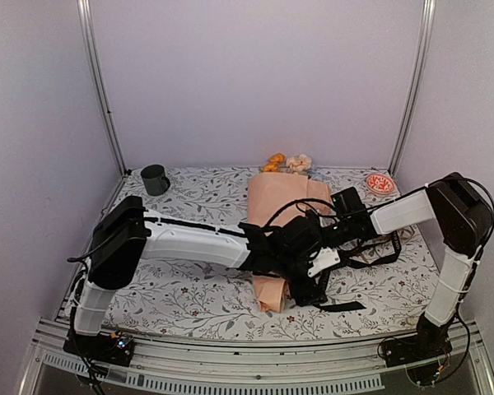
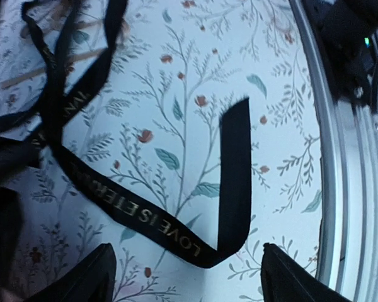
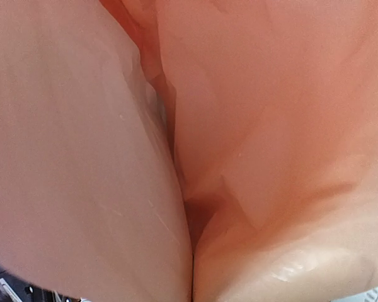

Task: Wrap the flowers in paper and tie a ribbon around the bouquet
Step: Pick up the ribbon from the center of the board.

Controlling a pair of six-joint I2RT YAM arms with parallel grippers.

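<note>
You had the bouquet [image 1: 281, 206] lying wrapped mid-table, flowers [image 1: 286, 163] toward the far wall, so tying was the step in hand. Your left gripper [image 2: 189, 274] hovered, jaws spread, over the ribbon [image 2: 234, 170], which was loose on the table cover [image 2: 176, 75]. Your right gripper [image 1: 290, 247], jaws pressed together, sat against the paper [image 3: 271, 126]. Next you needed to pinch the ribbon's free end and pass it around the cone.

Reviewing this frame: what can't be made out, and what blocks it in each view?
Top view: the crossed arms cover the middle of the bouquet, so any tie there is hidden.
Right wrist view: the paper fills the frame; the fingers of the right hand and their grip are unseen.
Left wrist view: the ribbon runs off the top and left edges; the open left hand shows fingertips only.
</note>
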